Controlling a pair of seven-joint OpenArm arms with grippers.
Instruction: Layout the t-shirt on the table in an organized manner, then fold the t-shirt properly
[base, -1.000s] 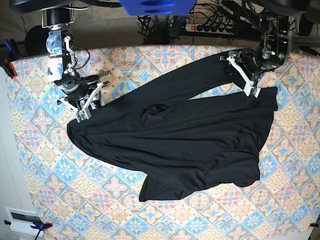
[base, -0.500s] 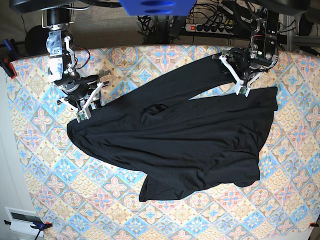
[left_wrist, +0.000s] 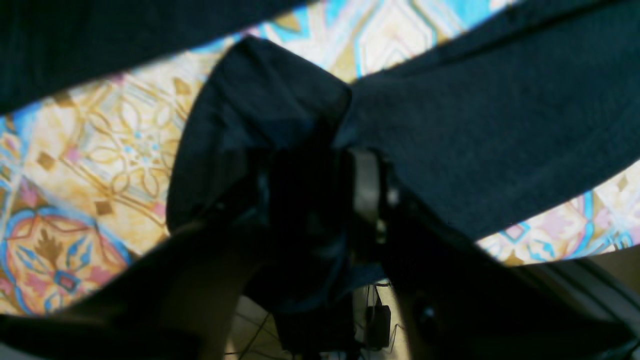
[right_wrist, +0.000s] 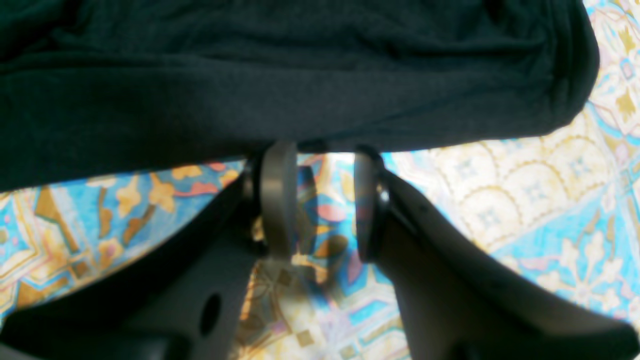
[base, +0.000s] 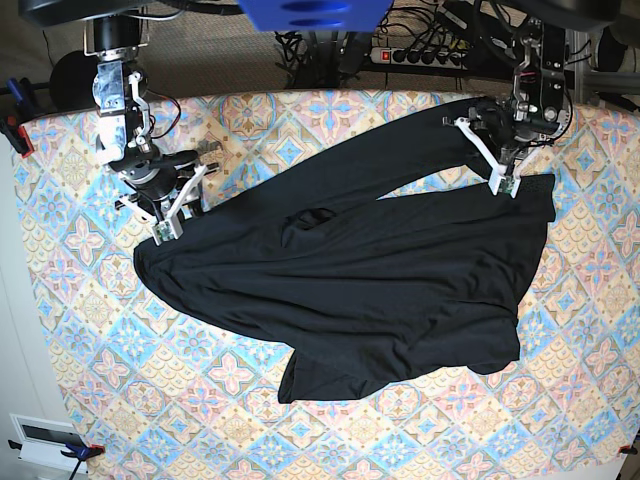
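Since the earlier frame, the left claw (base: 497, 160) has clenched on the t-shirt (base: 380, 270) sleeve; the right claw (right_wrist: 318, 200) gapes empty. Shirt sprawls crooked across the worktop (base: 80, 330); spreading unfinished, folding unstarted.

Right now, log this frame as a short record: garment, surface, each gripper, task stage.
garment: black t-shirt, spread but skewed and creased, not folded
surface: table with a pastel tiled cloth
left gripper: fabric of the t-shirt bunched between its fingers at the far edge
right gripper: open at the t-shirt's edge, only cloth pattern in the gap
task stage: laying out
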